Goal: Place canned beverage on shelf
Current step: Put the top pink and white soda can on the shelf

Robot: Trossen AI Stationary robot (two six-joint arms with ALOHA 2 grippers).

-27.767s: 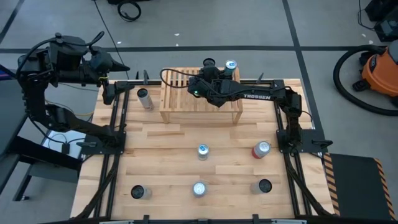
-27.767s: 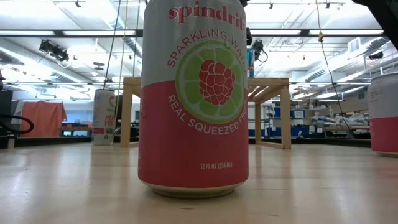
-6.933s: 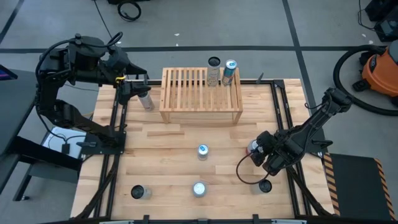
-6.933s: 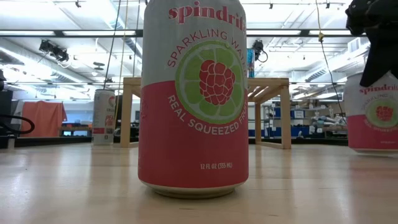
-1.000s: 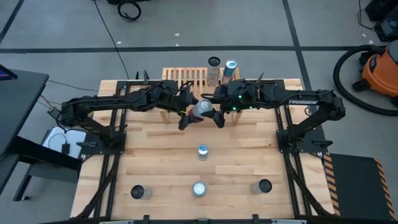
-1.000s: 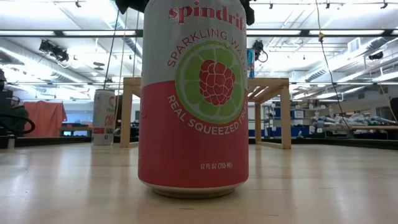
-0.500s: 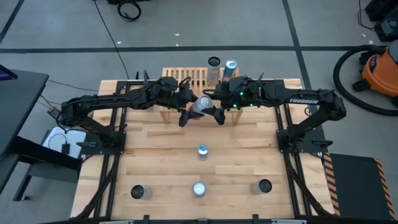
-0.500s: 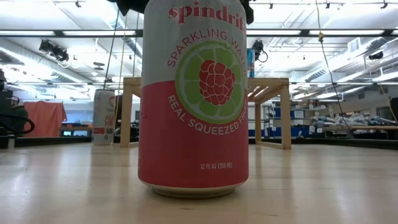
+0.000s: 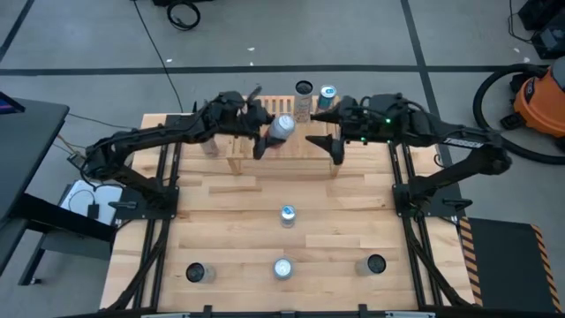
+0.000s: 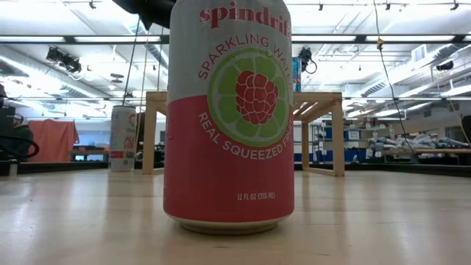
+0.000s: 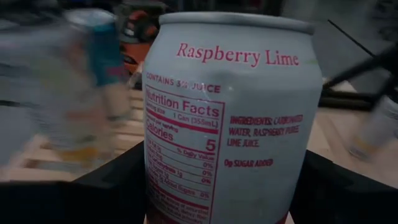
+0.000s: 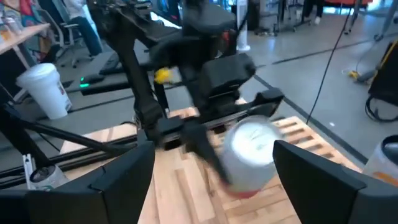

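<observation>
Can (image 9: 282, 127) held tilted over the shelf (image 9: 265, 152), with a risk of toppling on release.
If it is let go while leaning, it may tip on the slats or roll off the front edge onto the counter (image 9: 265, 221); the two cans already standing at the far right corner (image 9: 315, 99) may also be knocked. The can is clamped between the fingers of the left pincer (image 9: 267, 132), which is closed around its body, above the slatted top; the right pincer (image 9: 325, 141) stands open and empty just beside it, apart from the can.
</observation>
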